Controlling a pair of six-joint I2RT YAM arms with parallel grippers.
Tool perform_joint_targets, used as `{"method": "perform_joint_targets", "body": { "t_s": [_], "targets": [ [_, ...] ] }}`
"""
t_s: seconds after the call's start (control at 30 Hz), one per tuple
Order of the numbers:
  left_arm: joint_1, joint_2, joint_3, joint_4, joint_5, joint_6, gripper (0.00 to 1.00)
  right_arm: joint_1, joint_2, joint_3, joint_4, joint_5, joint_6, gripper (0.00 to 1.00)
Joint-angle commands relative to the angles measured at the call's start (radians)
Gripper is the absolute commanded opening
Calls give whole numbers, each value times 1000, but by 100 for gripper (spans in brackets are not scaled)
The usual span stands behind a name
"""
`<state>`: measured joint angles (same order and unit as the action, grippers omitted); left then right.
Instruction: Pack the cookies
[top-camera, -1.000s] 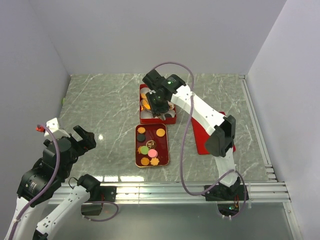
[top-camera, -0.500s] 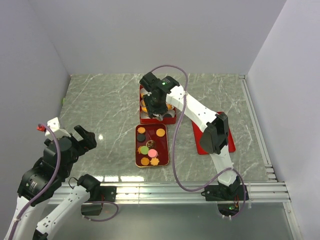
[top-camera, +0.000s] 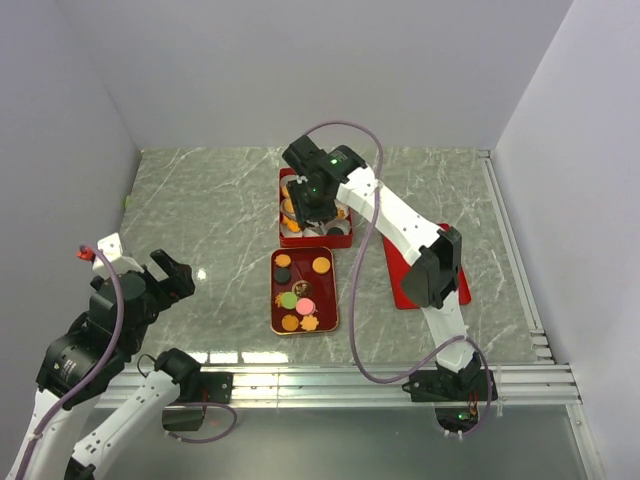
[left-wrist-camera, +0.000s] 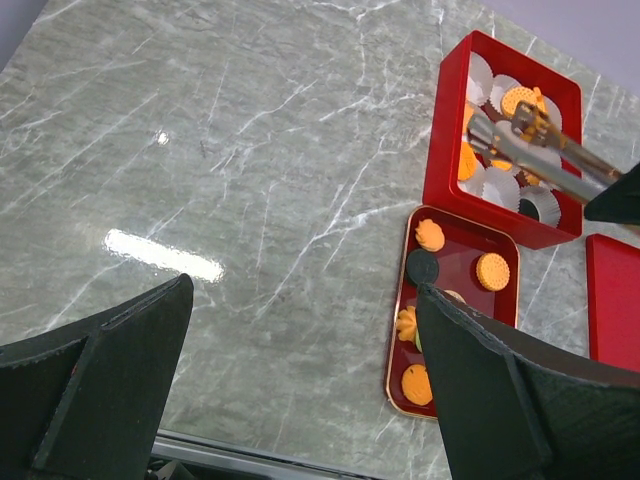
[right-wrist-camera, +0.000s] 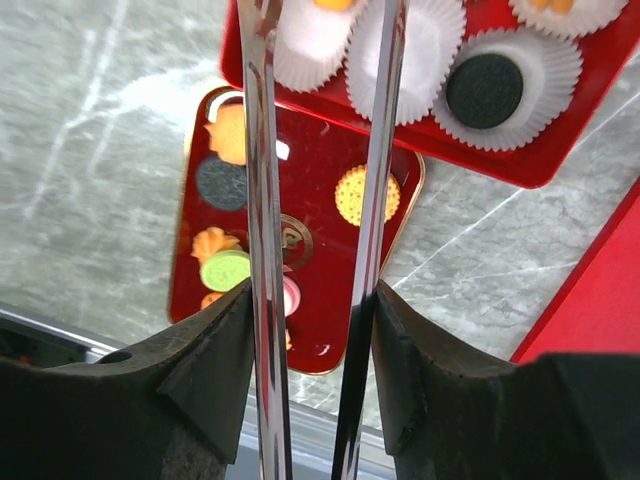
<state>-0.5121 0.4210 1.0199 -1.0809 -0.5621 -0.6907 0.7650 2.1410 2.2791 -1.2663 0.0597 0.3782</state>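
Observation:
The cookies lie on a small red gold-rimmed tray (top-camera: 330, 285): orange ones, a green one (right-wrist-camera: 225, 270), a pink one (right-wrist-camera: 291, 296) and a dark one (right-wrist-camera: 220, 182). More cookies sit in white paper cups in the red box (top-camera: 344, 240), among them a dark one (right-wrist-camera: 485, 90). My right gripper (top-camera: 310, 198) hovers over the box, shut on metal tongs (right-wrist-camera: 262, 150). The tong arms (left-wrist-camera: 545, 150) reach into the box, and an orange cookie (left-wrist-camera: 520, 100) sits at their tips. My left gripper (left-wrist-camera: 300, 300) is open and empty, over bare table to the left of the tray.
A flat red lid (top-camera: 455, 285) lies right of the tray, partly under my right arm. The marble table (top-camera: 200, 210) ends in walls at the back and both sides. A metal rail (top-camera: 350, 380) runs along the near edge.
My right wrist and the tongs have shifted slightly back and left over the red box, and the elbow has swung a little. The left arm has barely moved.

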Motion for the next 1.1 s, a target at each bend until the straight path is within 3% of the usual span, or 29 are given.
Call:
{"method": "perform_joint_targets", "body": {
  "t_s": [0.0,0.13,0.27,0.4,0.57,0.8,1.07],
  "targets": [
    [-3,15,17,22,10,22,99,-6,-107,56,-1,-3,22,52],
    [-3,18,16,21,11,22,99,11,-203,-36,103,-87,34,50],
    [-5,27,17,22,13,23,100,40,-198,-101,229,-231,54,50],
    [-3,35,19,22,13,25,99,88,-132,-104,341,-323,106,43],
    [-5,53,20,18,13,22,99,131,-40,-121,548,-377,152,44],
    [-3,67,22,16,10,20,99,135,175,-38,663,-432,209,45],
    [-5,68,23,13,4,14,100,143,301,-39,768,-465,277,50]
  ]
}}
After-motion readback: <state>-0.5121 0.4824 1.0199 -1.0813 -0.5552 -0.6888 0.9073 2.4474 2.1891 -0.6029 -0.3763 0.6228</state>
